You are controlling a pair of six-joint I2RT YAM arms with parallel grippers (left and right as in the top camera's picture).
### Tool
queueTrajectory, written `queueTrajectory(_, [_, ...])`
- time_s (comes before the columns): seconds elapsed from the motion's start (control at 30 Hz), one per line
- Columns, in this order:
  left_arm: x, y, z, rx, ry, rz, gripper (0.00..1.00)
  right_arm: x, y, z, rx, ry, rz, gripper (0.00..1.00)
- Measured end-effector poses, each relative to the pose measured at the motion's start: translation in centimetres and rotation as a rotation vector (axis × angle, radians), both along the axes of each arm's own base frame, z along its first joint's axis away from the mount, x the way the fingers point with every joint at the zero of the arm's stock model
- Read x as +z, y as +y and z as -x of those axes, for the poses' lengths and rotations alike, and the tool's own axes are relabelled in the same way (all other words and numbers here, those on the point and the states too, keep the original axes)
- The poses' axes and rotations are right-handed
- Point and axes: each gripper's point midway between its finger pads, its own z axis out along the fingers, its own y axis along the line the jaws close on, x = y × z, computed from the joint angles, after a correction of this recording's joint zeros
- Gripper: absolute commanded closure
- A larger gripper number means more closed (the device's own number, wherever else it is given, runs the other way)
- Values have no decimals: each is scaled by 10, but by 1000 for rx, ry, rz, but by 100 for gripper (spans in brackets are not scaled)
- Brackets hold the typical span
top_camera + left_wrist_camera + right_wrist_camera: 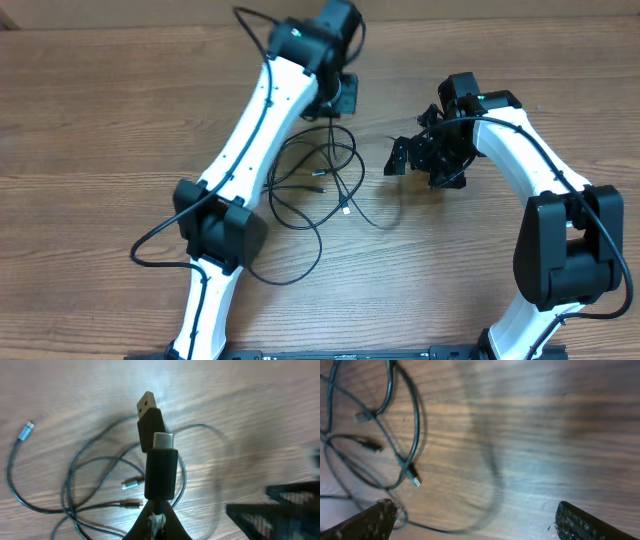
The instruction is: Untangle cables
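Thin black cables (318,185) lie in tangled loops on the wooden table between the two arms. My left gripper (335,108) is at the far end of the tangle. In the left wrist view it (159,510) is shut on a cable just below two black plug heads (161,472) that stand up above the fingers; the rest of the cables (75,490) trail on the table behind. My right gripper (420,165) is right of the loops, open wide. In the right wrist view it (475,520) holds nothing, with a blurred cable loop (490,480) between its fingers and plug tips (414,480) at the left.
The table (100,130) is bare wood all round the tangle. Thicker black cords (160,240) run along the left arm and its base. The right gripper's fingers (280,507) show at the right edge of the left wrist view.
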Motion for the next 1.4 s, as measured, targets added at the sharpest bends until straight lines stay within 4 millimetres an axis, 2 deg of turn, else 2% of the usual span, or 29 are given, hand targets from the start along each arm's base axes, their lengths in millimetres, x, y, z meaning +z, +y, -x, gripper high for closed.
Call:
queueTrajectory(0.1, [45, 10, -16, 25, -108, 70, 96, 1, 0, -22, -1, -94, 8, 0])
queueTrajectory(0.17, [66, 23, -27, 46, -169, 97, 96, 3, 1, -34, -3, -148, 3, 0])
queueTrajectory(0.2, [70, 28, -31, 57, -181, 104, 96, 3, 2, -39, -2, -168, 2, 0])
queueTrajectory(0.33, [75, 84, -53, 173, -203, 90, 96, 6, 3, -50, -4, -215, -1, 0])
queueTrajectory(0.5, [72, 165, -68, 338, -212, 19, 96, 6, 3, -50, -4, -217, -1, 0])
queueTrajectory(0.6, [70, 228, -70, 467, -209, -57, 96, 6, 3, -50, -4, -217, -1, 0])
queueTrajectory(0.67, [69, 270, -67, 554, -206, -100, 96, 6, 3, -50, -4, -217, -1, 0])
queueTrajectory(0.83, [69, 358, -52, 759, -195, -147, 96, 6, 3, -50, -4, -217, -1, 0])
queueTrajectory(0.97, [73, 425, -39, 955, -224, -134, 96, 6, 3, -50, -4, -217, -1, 0])
queueTrajectory(1.03, [74, 449, -31, 1023, -234, -131, 96, 6, 3, -50, -4, -218, -1, 0])
queueTrajectory(1.13, [74, 477, -17, 1100, -230, -130, 95, 6, 2, -50, -4, -217, -1, 0])
queueTrajectory(1.23, [69, 489, -8, 1134, -205, -134, 96, 6, 3, -50, -4, -217, -1, 0])
queueTrajectory(1.4, [27, 493, 2, 1143, -56, -147, 93, 6, 2, -50, -4, -217, -1, 0])
